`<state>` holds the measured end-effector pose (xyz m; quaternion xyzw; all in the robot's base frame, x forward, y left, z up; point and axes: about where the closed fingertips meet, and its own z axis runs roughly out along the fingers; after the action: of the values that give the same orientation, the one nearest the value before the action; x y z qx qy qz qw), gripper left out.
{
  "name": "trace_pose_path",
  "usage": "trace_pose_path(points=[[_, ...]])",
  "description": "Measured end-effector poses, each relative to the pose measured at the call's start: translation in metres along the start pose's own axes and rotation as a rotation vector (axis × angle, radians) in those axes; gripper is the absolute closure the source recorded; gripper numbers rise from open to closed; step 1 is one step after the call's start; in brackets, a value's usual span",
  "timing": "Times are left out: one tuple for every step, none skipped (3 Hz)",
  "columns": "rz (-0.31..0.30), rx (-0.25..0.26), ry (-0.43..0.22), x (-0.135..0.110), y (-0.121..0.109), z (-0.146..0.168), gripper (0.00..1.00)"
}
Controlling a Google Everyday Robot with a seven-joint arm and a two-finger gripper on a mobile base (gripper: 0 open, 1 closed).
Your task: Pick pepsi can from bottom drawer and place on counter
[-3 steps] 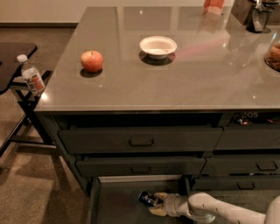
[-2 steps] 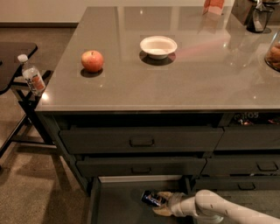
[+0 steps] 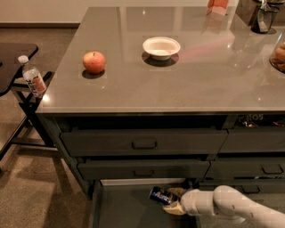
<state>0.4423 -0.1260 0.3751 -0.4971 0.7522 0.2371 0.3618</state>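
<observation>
Slippage is the worry: over the bottom drawer [image 3: 120,209], the pepsi can [image 3: 159,195] sits tilted, clenched by its end in the pincer [image 3: 171,201] at its three o'clock; lifting toward twelve could clip the counter [image 3: 133,89] lip.

Table [image 3: 187,84]: glossy grey-brown slab, carrying 5 items. Apple [image 3: 93,62] sitting near left edge, approx. mid-depth. White bowl [image 3: 161,46] sitting right of apple, further back, well apart. Orange-red pkg [image 3: 217,6] standing at far edge, cut off by frame. Dark metal vessel [image 3: 266,18] standing at far right. Glass dish w/ orange contents [image 3: 278,55] sitting at right edge, partly out of frame. Gripper [image 3: 169,200] hanging below table front, over open bottom drawer [image 3: 129,209], clamping pepsi can [image 3: 158,195].
</observation>
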Motion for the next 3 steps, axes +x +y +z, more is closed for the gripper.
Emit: trace_pose_path(points=[[-0.037,0.034,0.009,-0.036,-0.007,-0.038,1.00],[-0.062,0.072,0.009,-0.070,-0.021,-0.077,1.00],[-0.095,0.108,0.008,-0.100,-0.026,-0.112,1.00]])
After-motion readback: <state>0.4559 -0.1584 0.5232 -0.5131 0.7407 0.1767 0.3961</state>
